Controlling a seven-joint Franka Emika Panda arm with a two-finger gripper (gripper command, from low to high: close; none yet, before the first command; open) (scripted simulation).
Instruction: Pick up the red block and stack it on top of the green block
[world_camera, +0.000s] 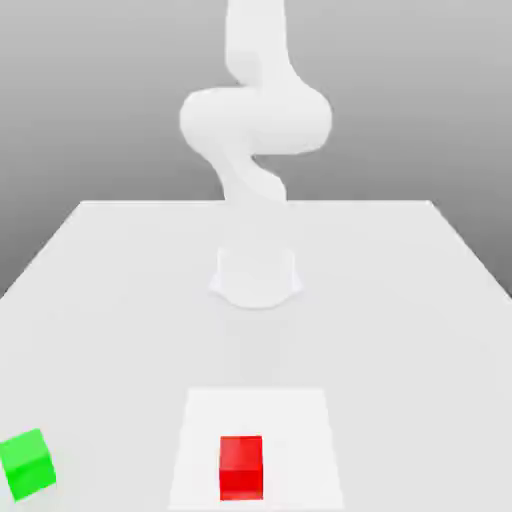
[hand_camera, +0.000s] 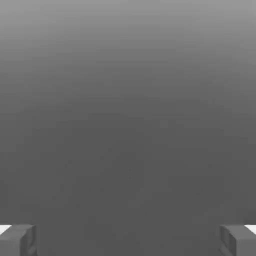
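Observation:
The red block (world_camera: 241, 466) sits on a lighter square patch of the table near the front edge, in the middle of the exterior view. The green block (world_camera: 27, 464) rests on the table at the exterior view's far left, level with the red one and well apart from it. In the hand view my gripper (hand_camera: 128, 240) is open, its two grey fingertips (hand_camera: 17, 240) far apart with nothing between them, facing a plain grey background. The white arm (world_camera: 255, 120) rises at the back and runs out of the frame's top.
The white table (world_camera: 400, 300) stretches wide between the arm's round base (world_camera: 256, 277) and the blocks. The lighter square patch (world_camera: 300, 420) lies flat under the red block. The table's back edge shows behind the base.

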